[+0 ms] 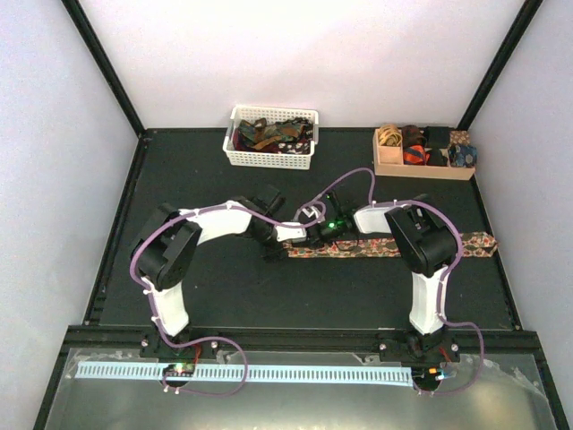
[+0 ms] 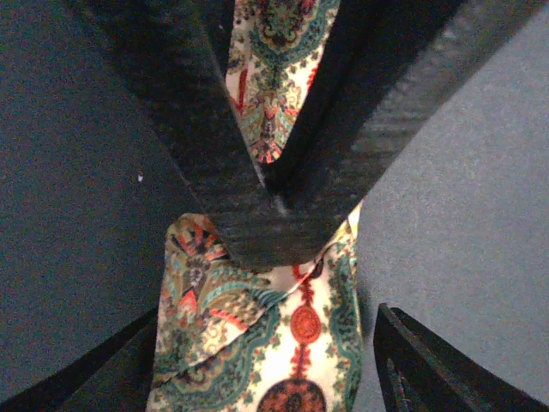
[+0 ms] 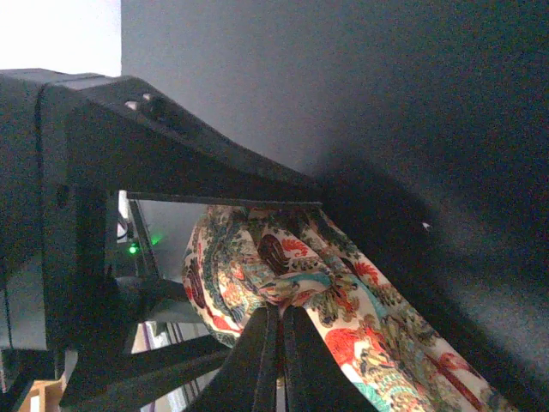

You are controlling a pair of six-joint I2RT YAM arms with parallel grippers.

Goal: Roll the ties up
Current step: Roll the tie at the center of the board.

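Observation:
A floral red-green-beige tie (image 1: 394, 246) lies flat across the dark table, running right from the two grippers. My right gripper (image 1: 309, 240) is shut on a bunched fold at the tie's left end (image 3: 360, 292), its fingers (image 3: 279, 343) pressed together on the cloth. My left gripper (image 1: 276, 242) is open, one finger on each side of the same tie end (image 2: 300, 343), facing the right gripper. The right gripper's shut fingers (image 2: 257, 215) fill the middle of the left wrist view. The tie's end is folded over on itself there.
A white slatted basket (image 1: 271, 159) holding several loose ties stands at the back centre. A tan wooden compartment box (image 1: 387, 163) with rolled ties stands at the back right. White walls close in the table.

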